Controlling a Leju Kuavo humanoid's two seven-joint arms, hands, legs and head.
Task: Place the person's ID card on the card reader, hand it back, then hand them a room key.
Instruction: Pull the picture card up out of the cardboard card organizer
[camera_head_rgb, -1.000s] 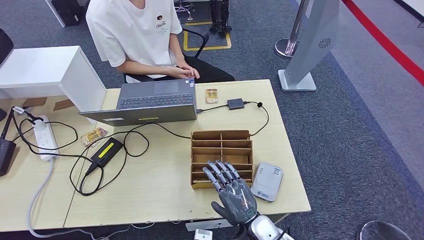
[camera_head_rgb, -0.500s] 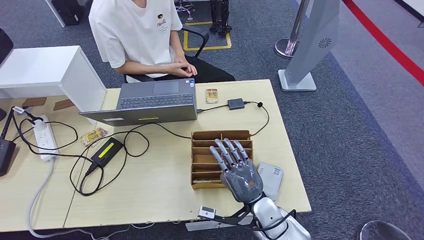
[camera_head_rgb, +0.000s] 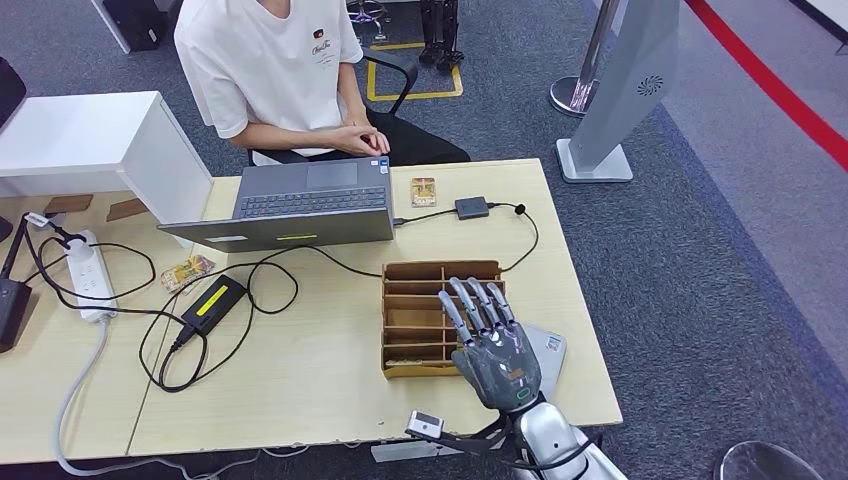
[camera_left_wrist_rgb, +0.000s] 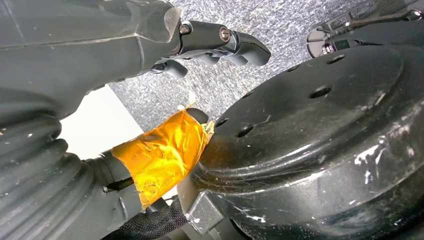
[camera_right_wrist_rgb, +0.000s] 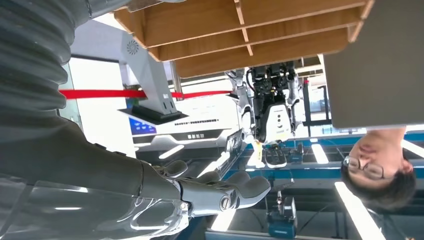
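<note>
A small orange-brown ID card (camera_head_rgb: 423, 190) lies on the desk beside the laptop, in front of the seated person (camera_head_rgb: 275, 70). The pale grey card reader (camera_head_rgb: 549, 349) sits at the desk's near right, partly hidden by my right hand (camera_head_rgb: 495, 345). That hand hovers with fingers spread and holds nothing, over the right side of the wooden slotted organizer (camera_head_rgb: 425, 300). In the right wrist view my right hand's fingers (camera_right_wrist_rgb: 220, 192) are stretched out, apart from the organizer (camera_right_wrist_rgb: 250, 30). My left hand (camera_left_wrist_rgb: 220, 40) hangs beside my body and holds nothing, its taped thumb (camera_left_wrist_rgb: 160, 155) apart from the fingers.
A grey laptop (camera_head_rgb: 300, 205) stands open towards the person, whose hands (camera_head_rgb: 362, 140) are clasped at the desk's far edge. A black adapter (camera_head_rgb: 471, 207) and cables run across the desk. A power brick (camera_head_rgb: 212, 303) and power strip (camera_head_rgb: 88, 275) lie at the left.
My right hand has risen from the desk's near edge and moved forward and right, over the organizer's right side and the reader. The person has shifted slightly.
</note>
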